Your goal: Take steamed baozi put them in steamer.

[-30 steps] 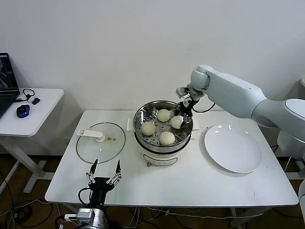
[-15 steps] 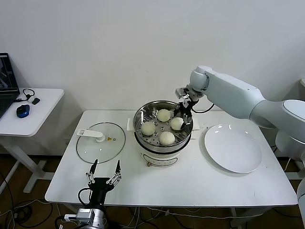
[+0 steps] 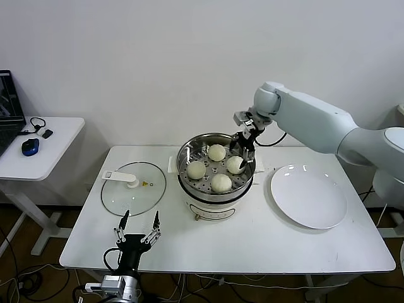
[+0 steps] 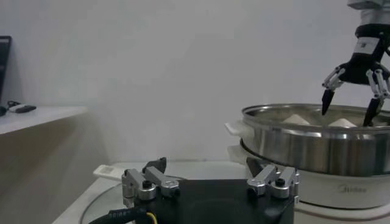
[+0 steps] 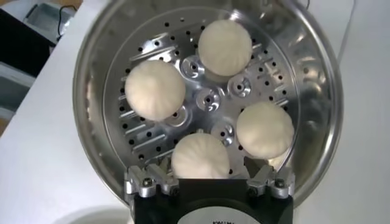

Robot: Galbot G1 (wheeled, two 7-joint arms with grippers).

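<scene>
The fourth baozi [image 3: 235, 165] is being released into the steamer [image 3: 214, 189]; the right tool [image 3: 244, 146], now wide, is being lifted; task looks complete.

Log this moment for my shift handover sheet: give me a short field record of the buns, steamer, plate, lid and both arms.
baozi: four, all lying on the perforated floor of the steamer
steamer: mid-table on its white cooker base, uncovered
plate: nothing on it, to the robot's right of the steamer
glass lid: flat on the table, to the robot's left of the steamer
right tool: open, above the steamer's far right rim, holding nothing
left tool: open, parked at the table's near edge
</scene>
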